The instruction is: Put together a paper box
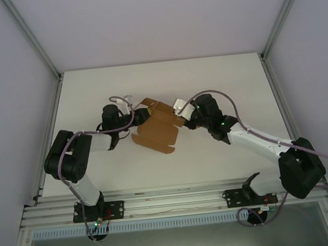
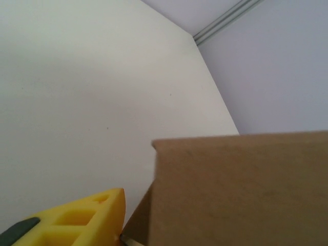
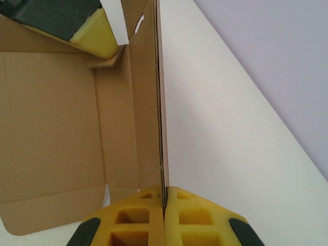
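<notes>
The paper box (image 1: pixel 156 131) is a brown cardboard sheet, partly folded, held up between both arms above mid-table. In the right wrist view its side wall (image 3: pixel 160 102) stands upright and edge-on, and my right gripper (image 3: pixel 165 197) is shut on that wall's near end. My left gripper (image 1: pixel 142 114) sits at the box's far left corner. One yellow finger (image 2: pixel 82 218) shows off-centre beside a cardboard panel (image 2: pixel 241 189) that hides the other finger. That left finger (image 3: pixel 95 38) rests against the box's inner far corner.
The white table (image 1: pixel 218 77) stretches around the box, bounded by grey walls and aluminium frame posts (image 1: pixel 37 39). The arm bases stand on a rail (image 1: pixel 171 202) at the near edge.
</notes>
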Controlling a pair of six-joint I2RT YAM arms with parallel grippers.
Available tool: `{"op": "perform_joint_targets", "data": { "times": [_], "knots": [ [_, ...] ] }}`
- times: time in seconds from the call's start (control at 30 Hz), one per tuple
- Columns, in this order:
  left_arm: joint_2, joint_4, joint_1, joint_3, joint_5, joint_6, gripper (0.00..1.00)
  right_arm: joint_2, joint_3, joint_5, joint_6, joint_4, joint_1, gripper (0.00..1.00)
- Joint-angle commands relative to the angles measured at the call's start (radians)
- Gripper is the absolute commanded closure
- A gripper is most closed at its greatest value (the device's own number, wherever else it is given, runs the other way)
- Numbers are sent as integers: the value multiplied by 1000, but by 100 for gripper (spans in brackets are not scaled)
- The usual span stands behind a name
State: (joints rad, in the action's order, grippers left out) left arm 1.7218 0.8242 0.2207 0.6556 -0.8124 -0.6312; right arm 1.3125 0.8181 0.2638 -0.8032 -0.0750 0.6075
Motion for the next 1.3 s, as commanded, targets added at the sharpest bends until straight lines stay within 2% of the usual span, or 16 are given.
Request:
{"op": "perform_joint_targets", "data": {
  "times": [0.0,0.07,0.2,0.27,0.37,0.5,0.53,0.57,0.63,0.67,0.77,0.8,0.87,1.03,1.17,1.27],
  "knots": [
    [-2,-27,8,7,-6,28,66,-35,17,25,24,-34,1,100],
    [0,-29,9,2,-1,43,70,-42,18,40,25,-33,0,100],
    [0,-63,11,12,20,65,86,-45,24,46,19,-14,-1,100],
    [-4,-86,14,14,38,73,89,-43,26,43,17,-4,-1,100],
    [-10,-109,20,13,70,73,100,-38,31,53,9,20,0,100],
    [-22,-145,27,12,108,100,100,-31,29,37,-21,36,-2,100],
    [-26,-153,28,10,110,99,97,-26,31,16,-36,37,-1,100],
    [-34,-163,29,6,108,98,83,-18,34,-10,-52,44,-1,100],
    [-67,-193,28,-18,134,109,66,-1,56,-74,-98,81,-1,100],
    [-91,-216,27,-32,153,118,51,7,65,-100,-124,106,-1,100],
    [-187,-347,26,-61,229,175,28,23,74,-163,-214,130,-1,100],
    [-224,-404,27,-65,262,193,16,28,69,-179,-245,119,0,100],
    [-291,-499,27,-67,314,229,3,35,63,-208,-280,79,0,100],
    [-413,-704,12,-10,532,220,0,98,71,-293,-404,11,14,100],
    [-386,-814,-26,97,573,198,0,168,49,-373,-484,-83,49,100],
    [-310,-812,-33,173,583,217,0,186,40,-354,-478,-131,55,100]
  ]
}}
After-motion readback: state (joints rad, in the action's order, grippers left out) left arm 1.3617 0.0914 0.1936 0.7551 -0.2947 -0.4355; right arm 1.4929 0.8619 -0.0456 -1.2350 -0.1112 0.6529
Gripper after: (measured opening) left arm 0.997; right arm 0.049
